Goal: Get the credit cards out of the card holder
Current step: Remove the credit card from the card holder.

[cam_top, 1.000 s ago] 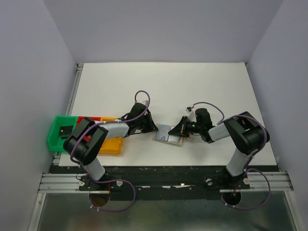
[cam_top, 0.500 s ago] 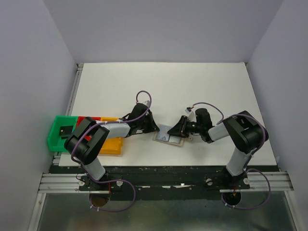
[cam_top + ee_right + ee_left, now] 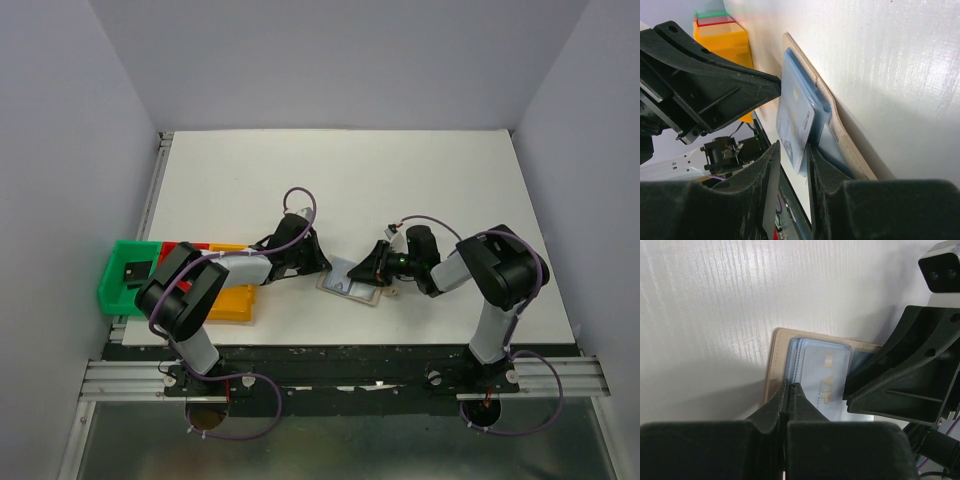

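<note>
Low in the middle of the overhead frame, the card holder (image 3: 348,281) lies open on the white counter (image 3: 400,180), hemmed in from both sides. The left fingers (image 3: 771,412) are pressed together, tips on its tan edge, with nothing visible between them. The right fingers (image 3: 825,190) stand open around a silver-grey credit card (image 3: 796,125) tilted up from the blue pocket. A green bin (image 3: 112,285), red bin (image 3: 180,247) and yellow bin (image 3: 238,305) sit at the counter's left edge. Plain pale grey walls (image 3: 330,60) enclose it.

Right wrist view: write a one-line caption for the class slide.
Right gripper straddles a silver-grey card angled off the card holder, left gripper tip at the holder's edge.
</note>
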Controlling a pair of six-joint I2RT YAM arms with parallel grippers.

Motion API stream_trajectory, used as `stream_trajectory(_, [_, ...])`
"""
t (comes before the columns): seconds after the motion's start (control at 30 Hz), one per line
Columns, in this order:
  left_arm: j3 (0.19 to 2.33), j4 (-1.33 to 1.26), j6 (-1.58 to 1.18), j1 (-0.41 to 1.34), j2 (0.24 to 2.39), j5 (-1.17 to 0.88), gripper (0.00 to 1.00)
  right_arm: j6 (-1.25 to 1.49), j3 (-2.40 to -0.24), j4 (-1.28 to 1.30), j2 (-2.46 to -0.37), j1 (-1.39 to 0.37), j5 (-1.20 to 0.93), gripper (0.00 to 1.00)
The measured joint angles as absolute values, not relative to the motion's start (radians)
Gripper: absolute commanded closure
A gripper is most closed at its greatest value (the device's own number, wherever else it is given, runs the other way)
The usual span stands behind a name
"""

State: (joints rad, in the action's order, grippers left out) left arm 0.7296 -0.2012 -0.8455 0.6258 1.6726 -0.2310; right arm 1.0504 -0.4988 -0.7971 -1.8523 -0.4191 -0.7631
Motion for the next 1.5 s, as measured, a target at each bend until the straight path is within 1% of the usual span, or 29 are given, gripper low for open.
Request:
stream_trajectory(0.13, [0.734, -0.204, -0.843, 0.631, 1.676, -0.217, 1.0, 1.058, -0.502, -0.802, -1.859, -0.418, -0.77, 0.64])
stream_trajectory(0.2, [0.738, -0.205, -0.842, 0.632, 1.679, -0.212, 1.0, 1.059, -0.502, -0.802, -1.859, -0.418, -0.77, 0.65])
stream_trajectory(0.37, [0.739, -0.206, -0.842, 0.636, 1.679, -0.195, 1.0, 1.056, -0.502, -0.797, -1.859, -0.418, -0.765, 0.85])
stream_trajectory(0.6, [0.735, -0.205, -0.845, 0.644, 1.673, -0.167, 1.0, 1.055, -0.501, -0.787, -1.859, -0.418, -0.756, 1.0])
stream_trajectory(1.03, [0.723, -0.207, -0.871, 0.653, 1.664, -0.141, 1.0, 1.018, -0.488, -0.754, -1.794, -0.417, -0.727, 1.0])
stream_trajectory(1.4, [0.71, -0.204, -0.888, 0.66, 1.651, -0.129, 1.0, 0.953, -0.492, -0.622, -1.739, -0.402, -0.691, 1.0])
stream_trajectory(1.47, [0.707, -0.202, -0.888, 0.662, 1.647, -0.126, 1.0, 0.94, -0.496, -0.591, -1.724, -0.397, -0.682, 0.98])
stream_trajectory(1.5, [0.705, -0.202, -0.888, 0.662, 1.645, -0.126, 1.0, 0.934, -0.5, -0.577, -1.719, -0.395, -0.677, 0.95])
